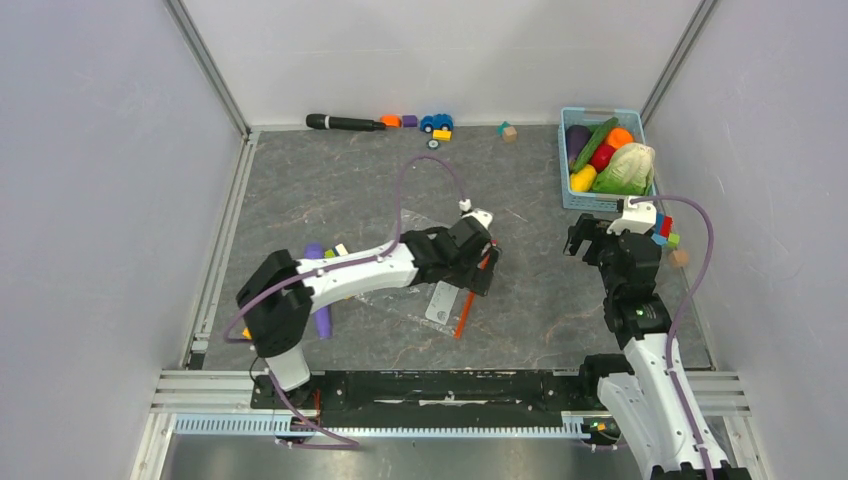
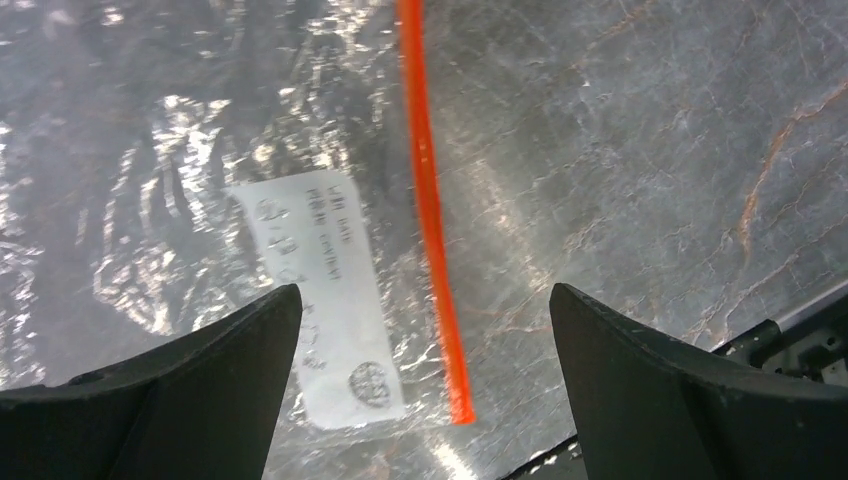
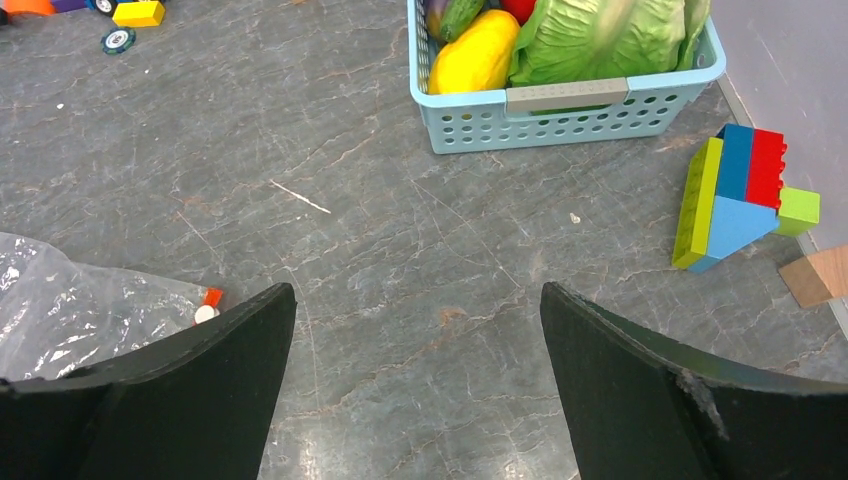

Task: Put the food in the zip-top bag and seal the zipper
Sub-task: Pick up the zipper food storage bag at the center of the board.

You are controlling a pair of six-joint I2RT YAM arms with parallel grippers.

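Both jaw pairs wide, nothing held. We see the left gripper [image 2: 425,290] over the bag [image 2: 150,150], with the zipper [image 2: 425,180] running between its fingers. All food [image 3: 600,35] sits in the basket [image 3: 560,115], ahead of the right gripper [image 3: 417,290].

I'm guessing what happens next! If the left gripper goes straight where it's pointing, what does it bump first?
Most likely the clear bag, right at its orange zipper strip beside the white label. The left gripper hangs open over that strip, though how far away is unclear.
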